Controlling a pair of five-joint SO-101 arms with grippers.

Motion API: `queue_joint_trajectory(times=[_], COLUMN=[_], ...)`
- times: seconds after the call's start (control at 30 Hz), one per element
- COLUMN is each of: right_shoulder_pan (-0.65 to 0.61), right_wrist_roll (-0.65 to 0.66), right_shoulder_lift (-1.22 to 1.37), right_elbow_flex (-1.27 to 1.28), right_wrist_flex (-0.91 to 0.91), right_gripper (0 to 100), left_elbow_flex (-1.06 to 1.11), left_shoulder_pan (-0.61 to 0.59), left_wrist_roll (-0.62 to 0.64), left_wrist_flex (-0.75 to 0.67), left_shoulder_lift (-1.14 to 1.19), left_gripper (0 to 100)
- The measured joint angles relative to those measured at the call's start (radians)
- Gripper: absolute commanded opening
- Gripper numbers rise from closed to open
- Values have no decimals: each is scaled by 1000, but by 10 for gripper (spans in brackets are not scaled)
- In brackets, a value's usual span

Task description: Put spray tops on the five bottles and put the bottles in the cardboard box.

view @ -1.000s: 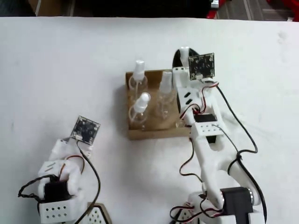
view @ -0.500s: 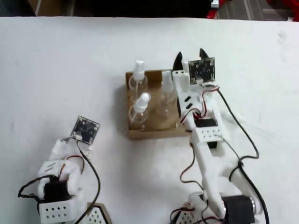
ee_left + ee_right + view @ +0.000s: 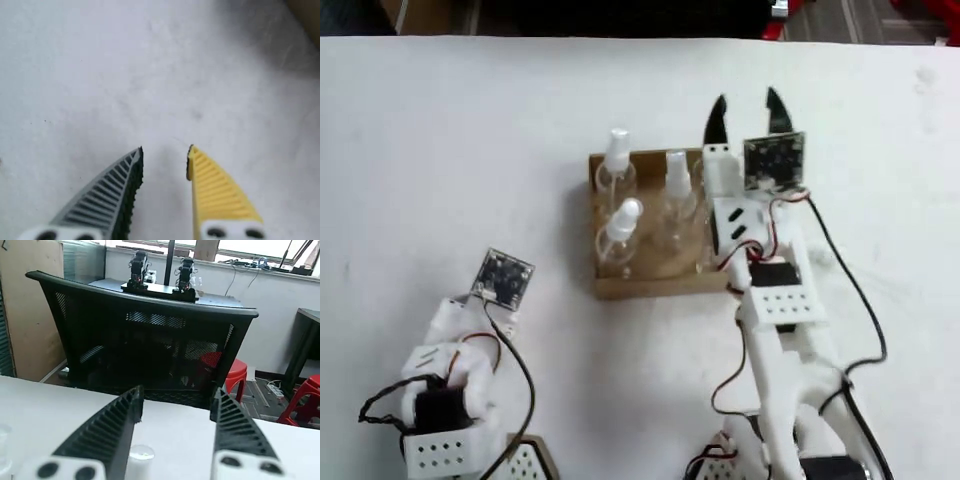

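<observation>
Tabletop (image 3: 470, 120): white; carries everything listed here.
Cardboard box (image 3: 655, 288): shallow, open-topped, at mid-tabletop, just beside the right arm.
Spray bottles: three clear ones stand upright in the box with white tops fitted, at the far-left corner (image 3: 617, 165), near-left (image 3: 620, 235) and middle (image 3: 677, 195). Whether more stand under the arm cannot be told.
Right end effector (image 3: 745, 112): black fingers spread apart and holding nothing, just past the box's far-right corner.
Spray top (image 3: 140, 457): white, close beneath the right end effector.
Left end effector (image 3: 165, 150): grey and yellow fingers apart by a narrow gap, empty, above bare tabletop.
Left arm (image 3: 445, 400): at the near-left edge, well apart from the box.
Mesh chair (image 3: 140, 335): black, beyond the tabletop's far edge.
</observation>
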Motion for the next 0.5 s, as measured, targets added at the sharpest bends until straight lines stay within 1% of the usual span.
queue_joint_trajectory(times=[0.07,0.23,0.33,0.5], right_shoulder_pan=[28,129,241,470], right_wrist_roll=[0,0,0,0], right_shoulder_lift=[-48,-155,-236,-353], right_elbow_flex=[0,0,0,11], right_wrist_flex=[55,285,350,474], right_gripper=[190,190,190,190], left_elbow_flex=[0,0,0,0], left_shoulder_pan=[0,0,0,0], left_wrist_roll=[0,0,0,0], left_wrist_flex=[0,0,0,0], left_shoulder_lift=[0,0,0,0], left_gripper=[139,139,139,139])
